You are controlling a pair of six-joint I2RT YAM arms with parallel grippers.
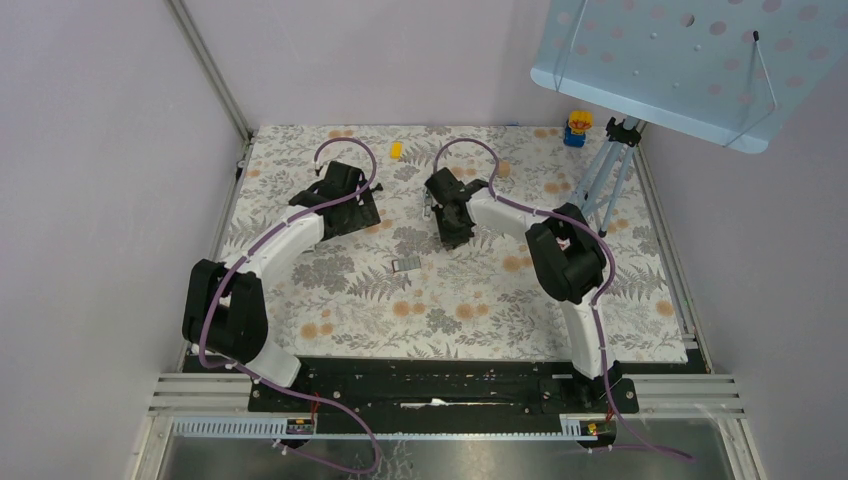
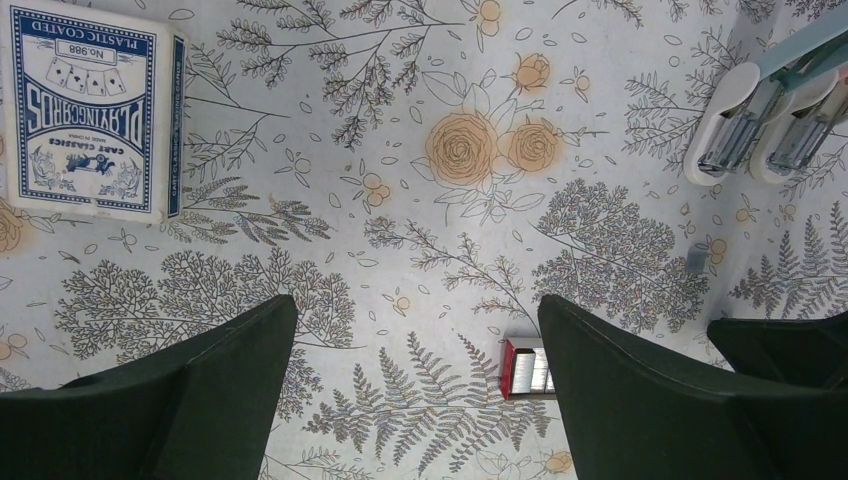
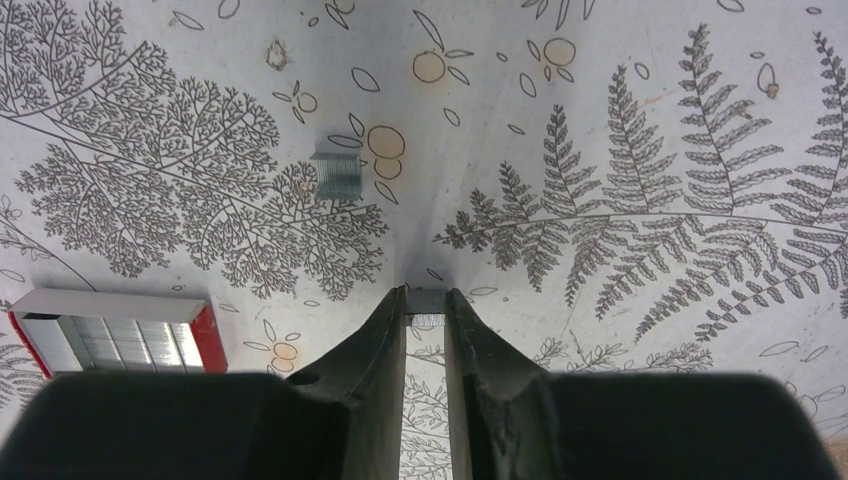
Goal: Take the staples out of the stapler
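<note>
**Floral worktop (image 1: 480, 300), staples out**

From above, both arms reach over the print, with a small open box of staples between them. At the left wrist, the left claw (image 2: 417, 305) gapes wide and the opened stapler (image 2: 760, 120) lies upper right. At the right wrist, the right claw (image 3: 427, 293) pinches a short staple piece (image 3: 427, 304).

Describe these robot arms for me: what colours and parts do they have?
Both the left arm and right arm have white shells with bulky black joints. A thin purple cable loops along each. Each ends in a black claw with two wedge-shaped fingers.
</note>
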